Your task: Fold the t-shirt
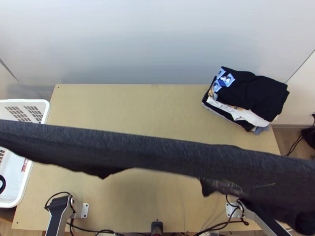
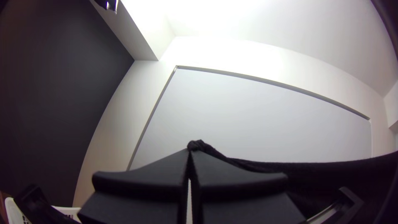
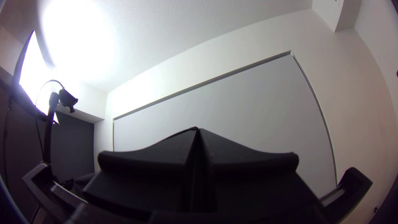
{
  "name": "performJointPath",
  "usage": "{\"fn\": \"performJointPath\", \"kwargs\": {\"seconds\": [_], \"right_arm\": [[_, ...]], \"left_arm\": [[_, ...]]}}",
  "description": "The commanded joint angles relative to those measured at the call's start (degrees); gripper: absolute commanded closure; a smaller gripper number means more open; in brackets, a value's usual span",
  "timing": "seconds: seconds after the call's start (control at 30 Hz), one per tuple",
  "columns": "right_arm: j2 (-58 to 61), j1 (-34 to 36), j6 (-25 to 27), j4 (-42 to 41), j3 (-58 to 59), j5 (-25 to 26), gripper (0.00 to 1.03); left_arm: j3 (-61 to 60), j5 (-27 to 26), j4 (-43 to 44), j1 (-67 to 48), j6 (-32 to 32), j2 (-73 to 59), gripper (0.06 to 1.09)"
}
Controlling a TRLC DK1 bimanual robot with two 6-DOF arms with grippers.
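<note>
The t-shirt [image 1: 157,153] hangs stretched in the air from nine to four o'clock, pinched by the left gripper [image 2: 190,151] and, it seems, the right gripper [image 3: 198,130]. Likely still pre-fold spreading; next, lower it evenly onto the surface [image 1: 130,110].

Top view faces down (other 2, up).
</note>
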State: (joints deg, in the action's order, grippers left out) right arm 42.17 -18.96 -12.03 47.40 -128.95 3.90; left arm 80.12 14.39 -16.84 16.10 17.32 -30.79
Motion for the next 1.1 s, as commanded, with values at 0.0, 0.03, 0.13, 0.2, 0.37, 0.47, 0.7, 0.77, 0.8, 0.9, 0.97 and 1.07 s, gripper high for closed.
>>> {"fn": "performJointPath", "kwargs": {"seconds": [0.0,0.03,0.13,0.2,0.37,0.47,0.7,0.77,0.8,0.9,0.97,1.07], "right_arm": [[-0.6,1.6,-4.3,1.8,-0.6,-1.2,1.0],[-0.1,1.6,-5.5,2.8,-0.7,-1.2,1.0],[2.0,0.2,-9.2,7.5,-0.3,-1.2,1.0],[3.2,-1.7,-11.5,9.8,1.9,-1.3,1.0],[2.9,-7.3,-14.3,8.2,18.2,-1.0,1.0],[1.5,-9.1,-17.3,3.7,32.4,-1.0,1.0],[2.1,-9.1,-21.5,-14.5,60.7,-10.4,1.0],[5.6,-7.0,-21.5,-17.7,63.1,-13.7,1.0],[8.0,-4.5,-21.9,-18.8,63.5,-17.2,1.0],[15.0,2.4,-23.6,-23.3,63.9,-25.7,1.0],[19.8,4.2,-23.1,-26.0,63.7,-27.3,1.0],[27.1,8.0,-22.6,-28.8,62.1,-30.8,1.0]], "left_arm": [[0.0,-0.1,-1.2,0.2,-0.2,1.2,1.05],[-0.1,-0.1,-1.5,0.2,-0.1,1.0,1.05],[-1.9,-0.1,-3.1,0.0,-0.1,1.0,1.05],[-3.7,-0.1,-4.6,-0.4,0.0,0.9,1.05],[-13.0,-0.2,-5.5,-0.9,-0.1,1.7,1.05],[-20.5,-0.6,-3.7,-1.0,0.7,2.2,1.05],[-34.9,-1.0,6.6,-3.9,3.4,-3.8,1.05],[-35.9,-1.0,9.4,-5.4,3.6,-8.4,1.05],[-36.0,-1.0,11.3,-5.6,3.7,-10.9,1.05],[-35.6,-1.9,16.8,-5.6,3.8,-18.7,1.05],[-34.4,-2.0,19.3,-5.6,3.8,-24.1,1.05],[-32.1,-2.1,23.2,-5.6,3.9,-32.6,1.05]]}}
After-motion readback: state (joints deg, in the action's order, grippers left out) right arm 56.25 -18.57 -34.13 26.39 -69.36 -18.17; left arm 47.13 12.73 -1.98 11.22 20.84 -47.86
